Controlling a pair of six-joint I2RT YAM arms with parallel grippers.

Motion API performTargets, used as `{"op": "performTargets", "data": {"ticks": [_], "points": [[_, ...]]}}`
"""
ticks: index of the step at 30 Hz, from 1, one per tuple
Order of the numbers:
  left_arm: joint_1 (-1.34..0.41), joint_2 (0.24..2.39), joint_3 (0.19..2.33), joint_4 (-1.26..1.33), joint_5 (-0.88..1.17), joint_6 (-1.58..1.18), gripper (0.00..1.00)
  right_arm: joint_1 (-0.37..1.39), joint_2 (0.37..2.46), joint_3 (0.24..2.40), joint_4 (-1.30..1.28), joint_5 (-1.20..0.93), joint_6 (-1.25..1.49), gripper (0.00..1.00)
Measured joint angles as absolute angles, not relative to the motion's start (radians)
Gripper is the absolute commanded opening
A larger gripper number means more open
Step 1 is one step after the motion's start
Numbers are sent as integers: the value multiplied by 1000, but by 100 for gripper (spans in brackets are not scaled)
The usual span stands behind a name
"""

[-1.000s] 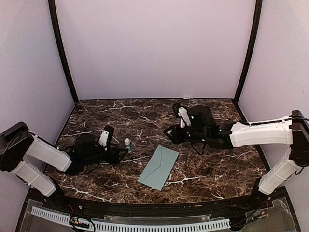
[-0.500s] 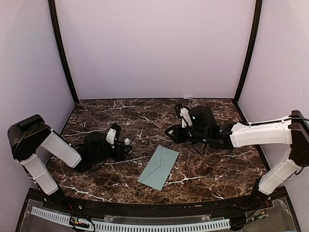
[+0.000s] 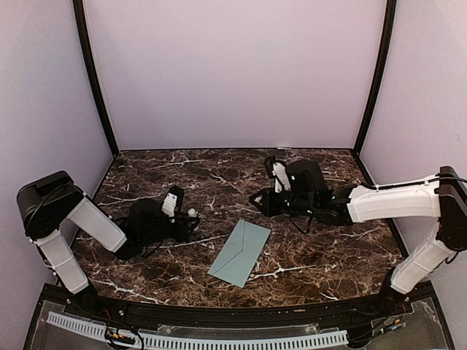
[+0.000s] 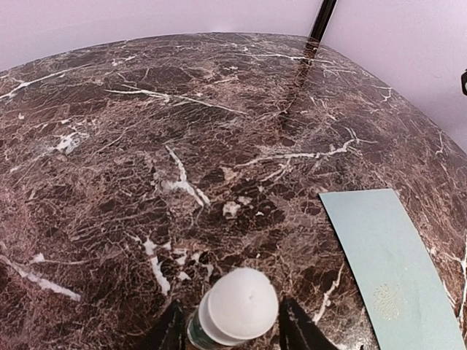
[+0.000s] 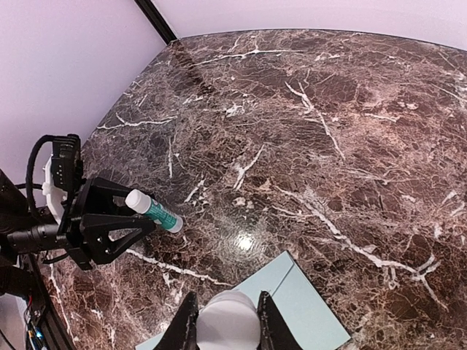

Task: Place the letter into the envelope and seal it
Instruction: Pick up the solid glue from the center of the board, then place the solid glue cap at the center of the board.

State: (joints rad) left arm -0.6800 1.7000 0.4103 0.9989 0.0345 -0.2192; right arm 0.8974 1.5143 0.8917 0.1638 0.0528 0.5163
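Envelope position: the envelope [image 3: 239,253] lies flat on the marble table [image 3: 328,248], near the front and between the two arms, touching neither claw.
Envelope axis: its long side runs diagonally, from the near left up to the far right in the overhead view.
Envelope look: pale teal paper, oblong, matte and smooth, with sharp corners. It has one faint bent crease and a small pale embossed mark near one end.
Table: dark brown stone, glossy, with white veins.
Left gripper [image 3: 191,220]: low over the table, its dark fingers either side of a glue stick [image 5: 155,211]. I cannot tell whether they are pressing on it.
Glue stick: teal tube with a round white cap.
Right gripper [image 3: 255,200]: closed around a white cylinder [image 5: 228,321], just beyond the envelope's far end.
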Motion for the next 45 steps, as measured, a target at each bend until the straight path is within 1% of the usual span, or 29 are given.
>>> {"op": "performTargets", "data": {"ticks": [3,4,7,9,15,20,23,27,31,37,38,41,45], "points": [[-680,1703,413,1002,30,-220,37,896,1520,892,165,48,518,5],[-680,1704,415,1002,28,-219,33,896,1522,892,165,47,519,5],[-680,1710,424,1005,23,-219,27,896,1523,891,165,45,519,5],[-680,1712,427,1009,20,-216,22,896,1523,891,165,45,519,5],[-680,1716,427,1019,17,-210,13,896,1523,891,165,45,521,4],[-680,1711,427,1015,17,-209,10,888,1535,886,170,54,530,4],[-680,1656,427,963,20,-218,9,862,1560,863,181,70,538,4],[-680,1493,443,845,46,-244,8,816,1615,834,179,96,542,4],[-680,1349,522,683,92,-270,7,799,1671,830,178,121,538,4],[-670,1288,615,475,207,-318,7,798,1737,830,179,160,532,6],[-669,1288,624,443,231,-327,7,798,1746,830,179,164,531,7],[-667,1284,644,371,289,-346,6,798,1765,830,179,178,531,16],[-665,1266,684,301,368,-363,6,797,1776,830,179,188,532,24]]}}
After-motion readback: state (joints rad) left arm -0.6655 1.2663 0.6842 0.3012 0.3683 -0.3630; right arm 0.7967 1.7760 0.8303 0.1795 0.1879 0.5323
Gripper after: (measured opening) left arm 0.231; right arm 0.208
